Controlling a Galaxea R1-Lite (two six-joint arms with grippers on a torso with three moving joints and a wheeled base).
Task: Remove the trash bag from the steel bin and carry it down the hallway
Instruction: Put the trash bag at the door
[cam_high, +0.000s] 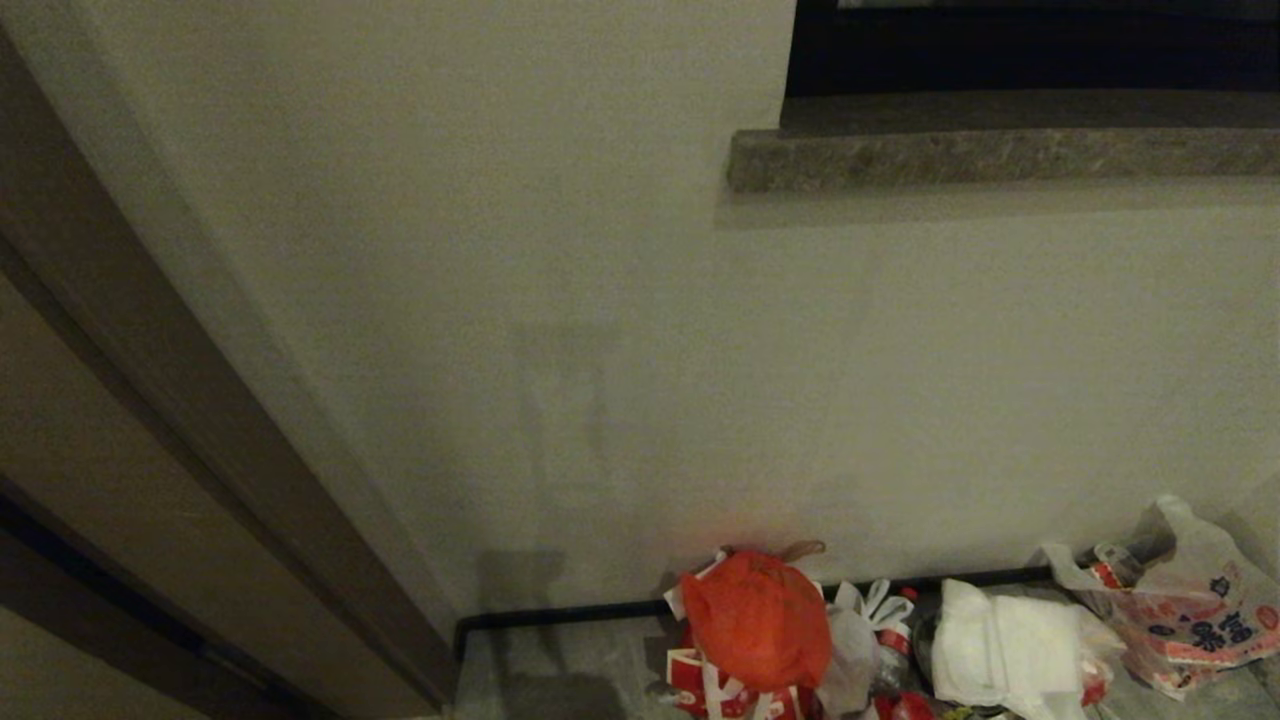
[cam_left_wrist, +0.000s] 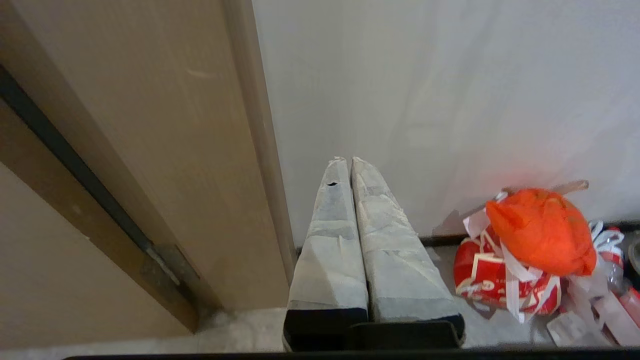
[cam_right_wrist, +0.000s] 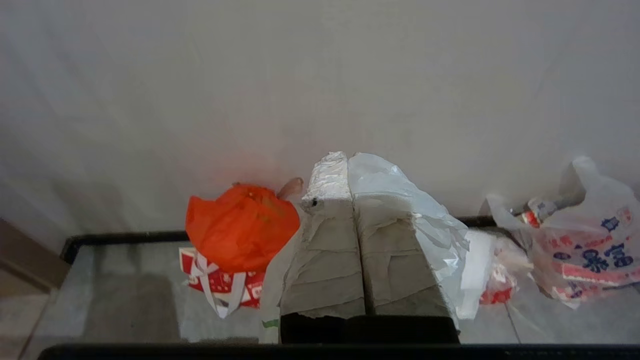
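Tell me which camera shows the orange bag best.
The left wrist view: the orange bag sits whole and unblocked atop red-and-white packaging by the wall. The head view catches it near the picture's lower edge. In the right wrist view the right tool covers its one edge.

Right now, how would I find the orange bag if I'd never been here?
Look along the pale wall to the floor, where rubbish is piled by the dark skirting. The orange bag sits on a red-and-white bag, nearest the door frame. It is the only plain orange one; the others are whitish or printed.
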